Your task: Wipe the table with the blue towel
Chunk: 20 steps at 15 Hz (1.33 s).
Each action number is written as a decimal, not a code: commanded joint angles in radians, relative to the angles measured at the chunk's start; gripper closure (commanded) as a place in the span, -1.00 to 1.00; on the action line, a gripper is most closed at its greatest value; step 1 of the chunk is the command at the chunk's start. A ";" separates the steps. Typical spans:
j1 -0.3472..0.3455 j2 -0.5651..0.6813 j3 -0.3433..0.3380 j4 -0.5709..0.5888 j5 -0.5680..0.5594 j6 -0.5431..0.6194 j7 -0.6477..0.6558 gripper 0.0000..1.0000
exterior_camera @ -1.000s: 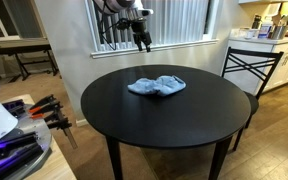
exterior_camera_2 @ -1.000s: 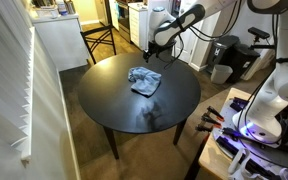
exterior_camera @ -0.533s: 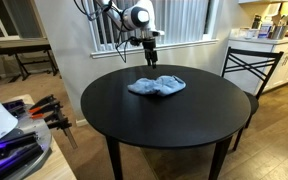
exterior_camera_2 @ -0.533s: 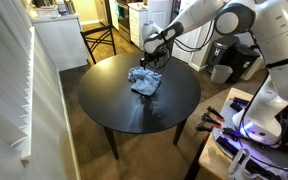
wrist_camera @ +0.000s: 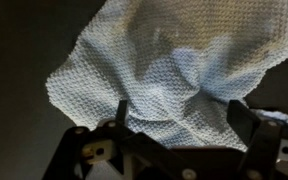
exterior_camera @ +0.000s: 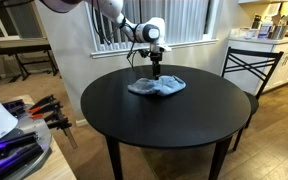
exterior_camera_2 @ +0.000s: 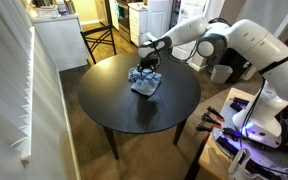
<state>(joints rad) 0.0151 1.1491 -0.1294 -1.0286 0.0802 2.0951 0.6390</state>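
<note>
The blue towel (exterior_camera: 156, 87) is seen lying crumpled on the round black table (exterior_camera: 154, 118), a little off its middle. In both exterior views the hand (exterior_camera: 156, 72) is held directly over it, pointing down. Only in the wrist view are the fingers (wrist_camera: 122, 112) shown spread wide on either side of a raised fold, so the hand is released, but contact with the cloth cannot be told.
</note>
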 commanded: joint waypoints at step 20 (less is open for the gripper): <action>-0.064 0.317 0.033 0.511 -0.009 -0.223 0.137 0.89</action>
<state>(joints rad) -0.0372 1.4660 -0.1160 -0.5318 0.0808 1.8886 0.7564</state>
